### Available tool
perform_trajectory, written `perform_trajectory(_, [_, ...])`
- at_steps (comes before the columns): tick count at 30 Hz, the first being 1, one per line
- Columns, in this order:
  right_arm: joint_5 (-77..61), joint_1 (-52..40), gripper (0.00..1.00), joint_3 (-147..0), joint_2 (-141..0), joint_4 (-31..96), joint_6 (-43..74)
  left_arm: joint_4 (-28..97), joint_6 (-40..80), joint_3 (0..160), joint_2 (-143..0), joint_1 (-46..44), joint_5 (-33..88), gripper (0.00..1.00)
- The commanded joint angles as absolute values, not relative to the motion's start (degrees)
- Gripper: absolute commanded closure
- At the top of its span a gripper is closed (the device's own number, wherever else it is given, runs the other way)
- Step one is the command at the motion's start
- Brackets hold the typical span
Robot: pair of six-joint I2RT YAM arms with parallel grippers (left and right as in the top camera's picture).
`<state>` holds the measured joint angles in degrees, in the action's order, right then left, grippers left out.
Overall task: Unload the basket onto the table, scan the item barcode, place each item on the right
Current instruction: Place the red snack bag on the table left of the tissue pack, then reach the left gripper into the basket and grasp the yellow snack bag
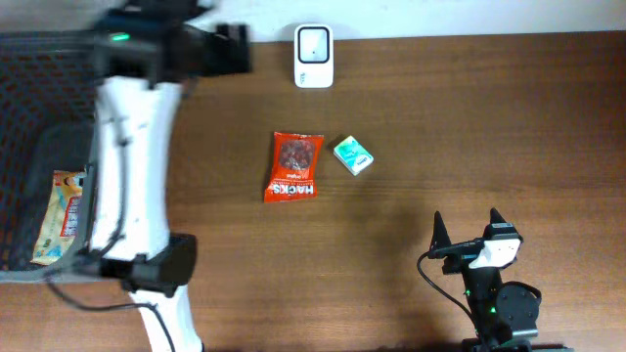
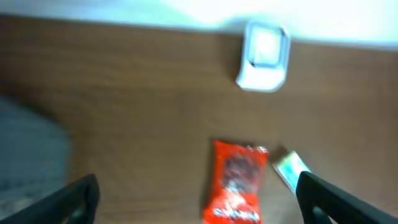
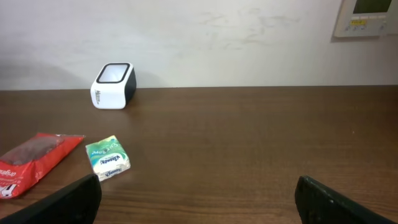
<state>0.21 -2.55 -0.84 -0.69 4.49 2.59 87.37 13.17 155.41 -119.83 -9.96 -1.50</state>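
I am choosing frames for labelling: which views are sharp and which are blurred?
Left wrist: soft all over, red snack packet and white scanner smeared. Right wrist: sharp, the print on the green tissue pack shows. Overhead: items sharp, left arm blurred at top.

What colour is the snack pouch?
The pouch is red-orange with white lettering; overhead view shows it best.

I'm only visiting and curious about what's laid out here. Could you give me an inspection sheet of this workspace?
Surface: brown wooden table.
Job's things: white scanner at the far edge; red snack packet and small green pack lying close together, not touching.
Clutter: black mesh basket on the left, a yellow packet inside.
Grippers: left gripper and right gripper both open, empty.
Cables: black cable looping beside the right gripper.
Surroundings: pale wall with a control panel.
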Motion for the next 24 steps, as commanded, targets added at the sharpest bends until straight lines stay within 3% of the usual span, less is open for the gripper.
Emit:
perform_trajectory(1, [0.71, -2.22, 0.02, -0.32, -0.36, 4.64, 2.61, 91.29, 12.67, 162.08, -115.31, 1.85, -3.49, 0.01])
perform_trajectory(4, [0.71, -2.22, 0.02, -0.32, -0.36, 4.64, 2.61, 93.8, 12.69, 162.1, -114.19, 13.45, -3.49, 0.03])
perform_trajectory(5, [0.71, -2.22, 0.02, -0.32, -0.36, 4.64, 2.61, 94.02, 12.71, 161.77, -114.28, 18.11, -3.46, 0.1])
perform_trajectory(7, [0.69, -2.22, 0.02, -0.32, -0.36, 4.64, 2.61, 93.97, 12.73, 160.62, -114.3, 24.64, -2.9, 0.11])
perform_trajectory(9, [0.71, -2.22, 0.02, -0.32, -0.36, 4.64, 2.61, 93.47, 12.69, 157.21, -114.3, 30.33, -2.83, 0.23])
perform_trajectory(10, [0.71, -2.22, 0.02, -0.32, -0.36, 4.64, 2.61, 93.34, 12.25, 154.54, -114.3, 31.99, -2.83, 0.24])
perform_trajectory(15, [0.71, -2.22, 0.02, -0.32, -0.36, 4.64, 2.61, 90.63, 9.26, 136.35, -114.3, 33.17, -3.01, 0.29])
perform_trajectory(19, [0.69, -2.22, 0.02, -0.32, -0.36, 4.64, 2.61, 80.42, 8.91, 117.67, -114.3, 33.17, -3.31, 0.32])
perform_trajectory(24, [0.71, -2.22, 0.02, -0.32, -0.36, 4.64, 2.61, 68.01, 6.55, 103.37, -114.3, 33.17, -3.25, 0.25])
